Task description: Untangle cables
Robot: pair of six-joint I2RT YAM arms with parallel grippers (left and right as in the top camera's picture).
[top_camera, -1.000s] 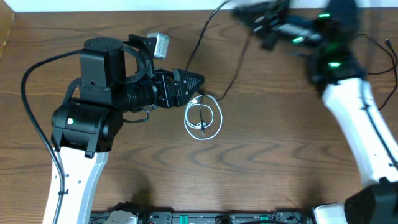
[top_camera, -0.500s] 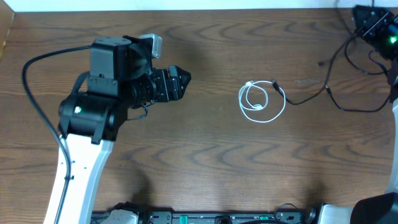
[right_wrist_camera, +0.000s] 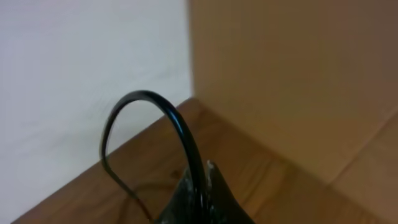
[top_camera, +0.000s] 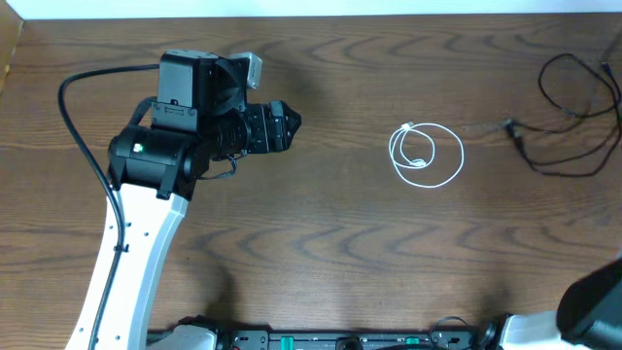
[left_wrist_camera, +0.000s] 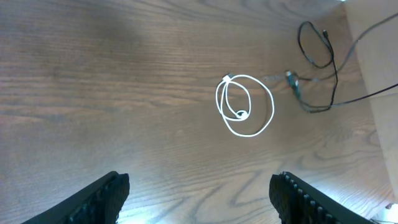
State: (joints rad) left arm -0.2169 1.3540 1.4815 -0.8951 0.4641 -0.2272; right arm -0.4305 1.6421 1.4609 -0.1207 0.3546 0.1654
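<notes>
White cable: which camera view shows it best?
Left wrist. The white cable lies whole and largest there, with both loops and a plug end plain and nothing covering it. Overhead shows it whole too, but smaller. Right wrist shows none of it, only a black cable.

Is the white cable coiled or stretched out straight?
Coiled. The white cable lies flat on the table in a few overlapping round loops; the overhead and left wrist views both show this.
</notes>
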